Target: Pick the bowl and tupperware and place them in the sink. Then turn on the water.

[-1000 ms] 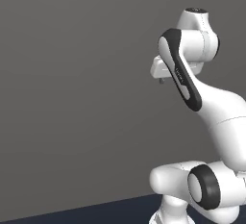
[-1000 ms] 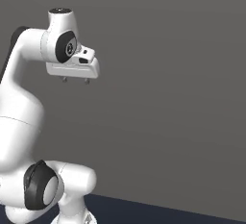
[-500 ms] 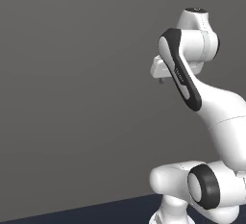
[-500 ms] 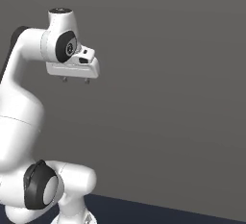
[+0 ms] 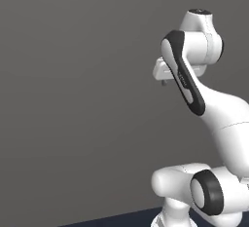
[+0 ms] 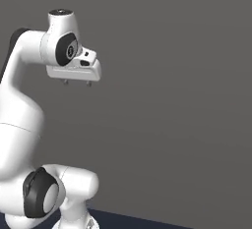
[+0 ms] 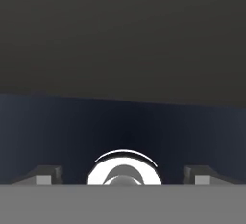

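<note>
While the gripper (image 6: 76,82) hangs high before a plain grey wall (image 6: 172,75), jaws spread wide and empty, with bowl, tupperware and sink unsighted, best first drive the base to locate them

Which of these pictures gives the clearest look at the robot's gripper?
The right base view: the gripper hangs side-on before the grey wall, fingers apart, nothing between them. The left base view shows it partly behind the arm. The hand view shows its two tips, far apart.

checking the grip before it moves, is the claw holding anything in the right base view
No, the claw hangs open in the air before the plain grey wall, nothing between its tips.
</note>
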